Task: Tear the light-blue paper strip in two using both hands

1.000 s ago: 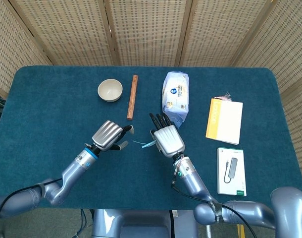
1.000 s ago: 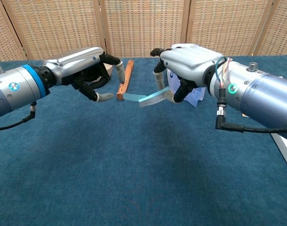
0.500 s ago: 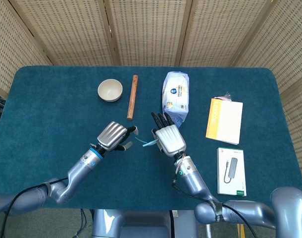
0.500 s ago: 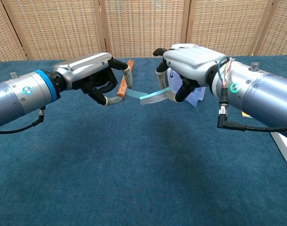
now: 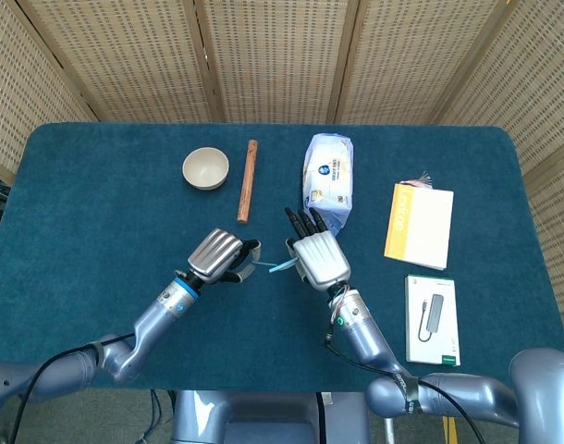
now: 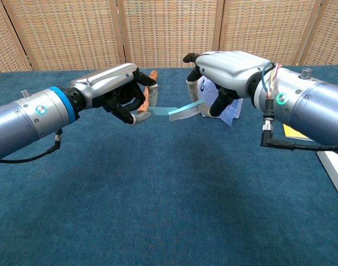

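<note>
The light-blue paper strip hangs in the air above the blue table, stretched between my two hands. My right hand pinches its right end between thumb and a finger. My left hand has its curled fingers closed around the strip's left end, thumb below and a fingertip above. The pinch itself is partly hidden by the fingers.
Behind the hands lie a wooden stick, a cream bowl and a white-blue wipes pack. A yellow-white booklet and a white box sit at the right. Wicker screens stand behind the table.
My left hand has moved right toward the right hand, and its fingers have closed on the strip's free left end. The right hand has kept its hold and barely shifted.
</note>
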